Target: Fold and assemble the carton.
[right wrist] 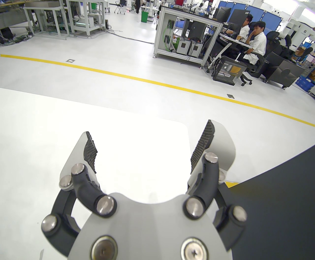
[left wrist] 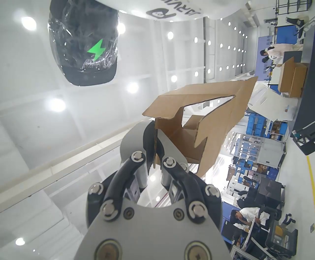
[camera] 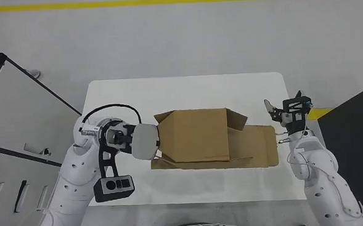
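A brown cardboard carton [camera: 198, 135] is held up partly unfolded above the middle of the white table [camera: 119, 104], flaps spread toward the right. My left gripper [camera: 157, 146] sits at the carton's left end, shut on a cardboard flap; in the left wrist view the carton [left wrist: 196, 115] rises from between the fingers [left wrist: 169, 147] of that gripper [left wrist: 155, 145]. My right gripper [camera: 279, 111] is at the table's right edge, apart from the carton, open with nothing between its fingers, as the right wrist view [right wrist: 147, 147] confirms.
A black device [camera: 114, 185] hangs by the left arm near the table's front left. A dark panel [camera: 349, 129] stands just right of the table, and a grey cabinet [camera: 15, 109] to its left. A yellow floor line [camera: 175, 0] runs beyond.
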You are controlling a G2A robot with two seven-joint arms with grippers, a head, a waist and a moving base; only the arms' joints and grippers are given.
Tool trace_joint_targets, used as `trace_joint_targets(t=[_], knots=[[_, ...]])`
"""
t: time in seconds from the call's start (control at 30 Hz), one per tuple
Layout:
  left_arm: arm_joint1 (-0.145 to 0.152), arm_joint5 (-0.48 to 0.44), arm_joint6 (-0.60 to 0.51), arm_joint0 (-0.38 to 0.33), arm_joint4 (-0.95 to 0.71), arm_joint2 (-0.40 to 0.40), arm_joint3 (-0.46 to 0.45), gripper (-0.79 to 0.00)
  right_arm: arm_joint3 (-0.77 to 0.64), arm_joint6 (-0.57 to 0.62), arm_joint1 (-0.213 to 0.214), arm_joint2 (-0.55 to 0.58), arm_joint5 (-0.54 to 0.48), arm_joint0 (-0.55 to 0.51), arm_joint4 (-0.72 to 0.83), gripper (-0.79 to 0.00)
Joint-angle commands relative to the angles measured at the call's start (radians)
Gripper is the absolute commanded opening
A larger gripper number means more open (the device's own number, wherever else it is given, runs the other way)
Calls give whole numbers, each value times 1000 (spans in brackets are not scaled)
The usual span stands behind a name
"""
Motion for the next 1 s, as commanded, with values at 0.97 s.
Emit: trace_joint_targets(t=[0.97], knots=[[6, 36, -10, 27, 116, 20, 154, -785, 0, 0, 0, 0, 0, 0, 0, 0]])
